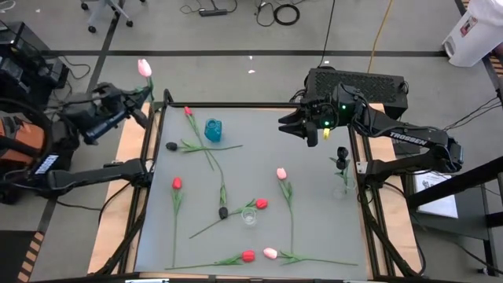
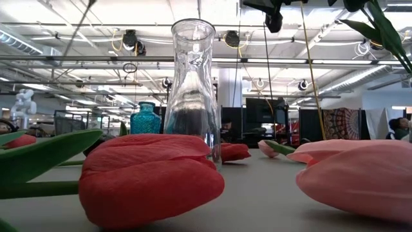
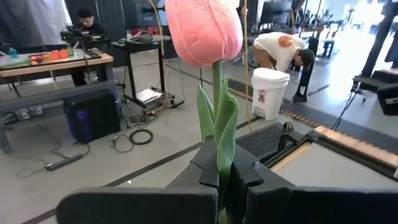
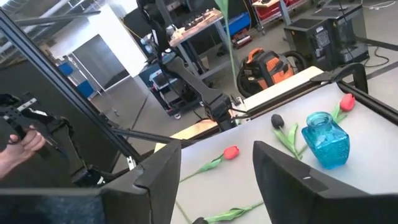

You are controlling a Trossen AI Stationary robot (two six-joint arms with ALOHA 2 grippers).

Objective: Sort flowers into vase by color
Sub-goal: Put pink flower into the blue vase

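Pink tulip (image 3: 203, 28) clamped in left gripper (image 1: 144, 104) off table corner | right gripper (image 1: 289, 126) part open, empty, above table (image 1: 314, 236)

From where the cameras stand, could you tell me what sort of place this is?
Probably a robotics lab or workshop: exposed ceiling pipes, workbenches piled with gear, and cables across the floor around the table of flowers.

pink tulip (image 3: 203, 30): green stem | blue vase (image 1: 213, 130): teal glass, beside red tulip (image 1: 188, 112) | clear vase (image 2: 192, 84): colourless | table (image 1: 314, 181): grey
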